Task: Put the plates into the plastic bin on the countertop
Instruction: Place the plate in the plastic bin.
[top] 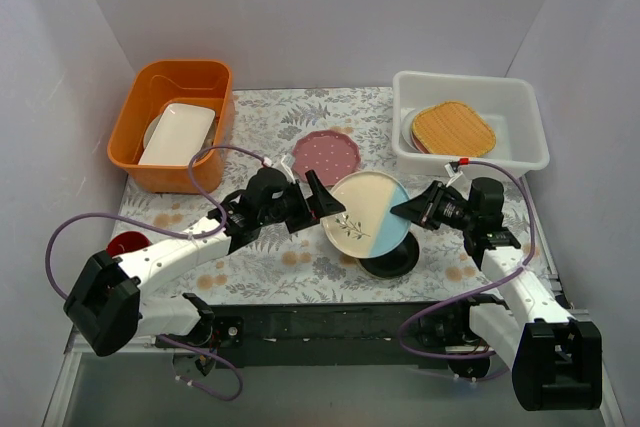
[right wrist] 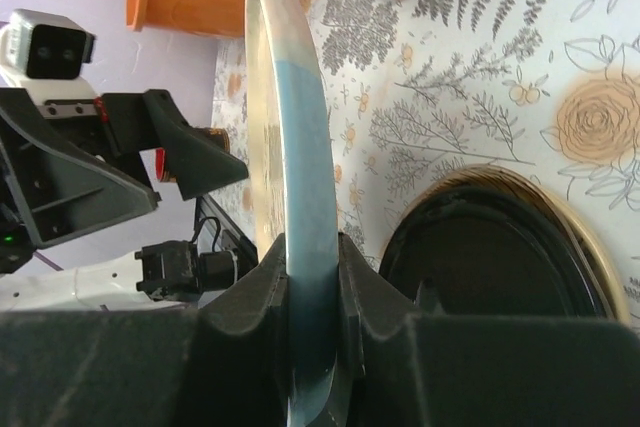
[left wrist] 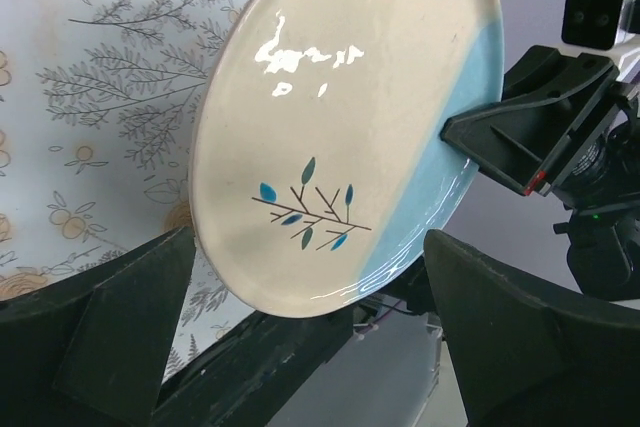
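presently in hand: the cream-and-blue plate (top: 362, 212) is up off the surface (top: 270, 117), tilted on edge between the two arms; this reads as a handover toward the right, where the plastic bin (top: 528, 137) stands at the far right corner.
right end effector (top: 407, 209): narrow, clamped on the blue part of the plate's rim.
left end effector (top: 322, 202): jaws wide, one on each side of the cream part, gripping nothing.
in the bin: a mustard yellow plate (top: 453, 127) on top of a small stack.
on the surface: the pink dotted plate (top: 326, 155) toward the far side; the black plate (top: 392, 259) just below the lifted one.
next move calls for: the left arm to back clear of the rim, then the right arm to carry the plate over the bin's near wall, level it and lower it; a one-sided pinch on a glossy rim could let it swing or slip.
top view alone: the bin, the way to it, both arms at once, and the whole orange tub (top: 160, 175).
left wrist view alone: the sprig on the plate's face close up, with the left fingers (left wrist: 120, 317) spread to either side.
right wrist view alone: the rim seated deep between the right fingers (right wrist: 245, 297), seen edge on, and the black plate's gold edge.
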Action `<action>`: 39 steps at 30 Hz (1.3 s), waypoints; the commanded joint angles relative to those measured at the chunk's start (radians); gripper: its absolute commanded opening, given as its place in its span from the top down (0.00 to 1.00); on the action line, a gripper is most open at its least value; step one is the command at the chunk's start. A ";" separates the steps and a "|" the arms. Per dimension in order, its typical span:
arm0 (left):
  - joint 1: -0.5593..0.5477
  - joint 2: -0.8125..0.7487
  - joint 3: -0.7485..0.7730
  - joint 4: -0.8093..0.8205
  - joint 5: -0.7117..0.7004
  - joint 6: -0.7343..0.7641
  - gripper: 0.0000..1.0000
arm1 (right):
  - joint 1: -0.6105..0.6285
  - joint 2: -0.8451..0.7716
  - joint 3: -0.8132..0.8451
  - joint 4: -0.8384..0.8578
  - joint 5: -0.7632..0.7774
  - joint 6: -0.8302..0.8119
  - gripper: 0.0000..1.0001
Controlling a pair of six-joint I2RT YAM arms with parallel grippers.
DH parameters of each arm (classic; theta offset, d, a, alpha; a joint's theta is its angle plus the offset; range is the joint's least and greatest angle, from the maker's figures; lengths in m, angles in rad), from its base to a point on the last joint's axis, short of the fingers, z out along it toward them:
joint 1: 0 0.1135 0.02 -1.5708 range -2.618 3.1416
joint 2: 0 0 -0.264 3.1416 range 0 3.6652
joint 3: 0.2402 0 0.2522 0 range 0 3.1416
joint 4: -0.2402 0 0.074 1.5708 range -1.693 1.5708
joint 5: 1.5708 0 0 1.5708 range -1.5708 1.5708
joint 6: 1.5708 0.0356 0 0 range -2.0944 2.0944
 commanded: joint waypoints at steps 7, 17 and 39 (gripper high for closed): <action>-0.004 -0.042 0.100 -0.189 -0.170 0.059 0.02 | 0.007 -0.003 0.017 0.085 -0.048 0.001 0.99; -0.006 -0.051 0.132 -0.321 -0.302 0.001 0.02 | 0.008 0.040 0.061 0.095 -0.025 -0.002 0.99; -0.006 -0.038 0.124 -0.364 -0.328 0.007 0.02 | -0.012 0.311 0.399 0.130 0.000 0.006 0.99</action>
